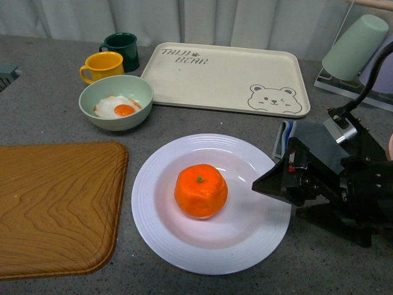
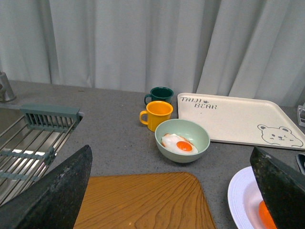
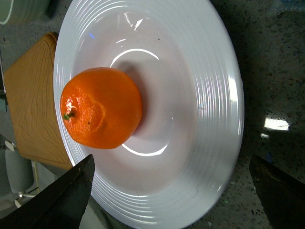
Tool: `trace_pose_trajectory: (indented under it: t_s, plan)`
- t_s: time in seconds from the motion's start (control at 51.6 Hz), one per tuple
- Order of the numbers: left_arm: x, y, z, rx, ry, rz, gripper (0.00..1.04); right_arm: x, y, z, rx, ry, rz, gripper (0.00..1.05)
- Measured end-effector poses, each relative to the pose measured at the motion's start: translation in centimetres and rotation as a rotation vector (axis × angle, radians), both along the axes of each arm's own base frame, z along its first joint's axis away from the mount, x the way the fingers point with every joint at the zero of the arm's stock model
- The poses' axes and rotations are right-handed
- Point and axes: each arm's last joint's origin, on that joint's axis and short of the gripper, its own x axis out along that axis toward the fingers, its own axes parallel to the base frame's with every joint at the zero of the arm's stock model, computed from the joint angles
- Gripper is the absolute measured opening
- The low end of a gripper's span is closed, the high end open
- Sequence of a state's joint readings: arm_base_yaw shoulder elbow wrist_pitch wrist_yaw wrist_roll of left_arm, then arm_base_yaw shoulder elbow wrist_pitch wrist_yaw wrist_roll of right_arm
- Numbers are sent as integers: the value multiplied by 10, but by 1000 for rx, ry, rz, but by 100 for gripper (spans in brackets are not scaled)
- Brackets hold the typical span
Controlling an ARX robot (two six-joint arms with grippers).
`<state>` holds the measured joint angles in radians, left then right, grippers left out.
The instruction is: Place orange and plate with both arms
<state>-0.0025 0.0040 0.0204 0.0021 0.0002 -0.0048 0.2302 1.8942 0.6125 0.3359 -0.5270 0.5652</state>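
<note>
Front view: the orange (image 1: pixel 201 192) sits in the well of the white plate (image 1: pixel 153 230), stem dot up. The plate rests on the grey worktop (image 1: pixel 344 270), just right of the wooden board (image 1: pixel 55 209). Behind it I see a green bowl (image 1: pixel 116 121) holding a fried egg (image 1: pixel 118 107), a yellow mug (image 1: pixel 101 66), a dark green mug (image 1: pixel 123 49) and the cream bear tray (image 1: pixel 215 74). My right fingers (image 1: pixel 276 182) reach in from the right, the black tip at the plate's right rim. I cannot tell from this angle whether it touches.

Left wrist view: my left fingers (image 2: pixel 57 195) are spread wide with nothing between them, held above the worktop near the board (image 2: pixel 143 202). Beyond them stand the bowl (image 2: pixel 183 155), both mugs and the tray (image 2: pixel 238 114), with a wire rack (image 2: pixel 28 143) off to one side. An edge of the plate (image 2: pixel 238 200) and a sliver of the orange (image 2: pixel 264 217) show past one finger.

Right wrist view: my right fingers (image 3: pixel 66 200) are also wide apart and grip nothing. The plate (image 3: pixel 214 95) fills the picture beyond them, with the orange (image 3: pixel 100 114) lying in its centre.
</note>
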Motion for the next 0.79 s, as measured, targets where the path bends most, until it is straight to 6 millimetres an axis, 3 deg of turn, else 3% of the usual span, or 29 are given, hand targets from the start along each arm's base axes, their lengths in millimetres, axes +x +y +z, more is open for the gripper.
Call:
trace_pose_trajectory:
  t_s: [0.62,0.794]
  plan:
    - [0,0,0,0,0,0,98,24,17,-27,75,145,-81,95]
    - [0,0,0,0,0,0,98,28,19,-31,52,165,-105,74]
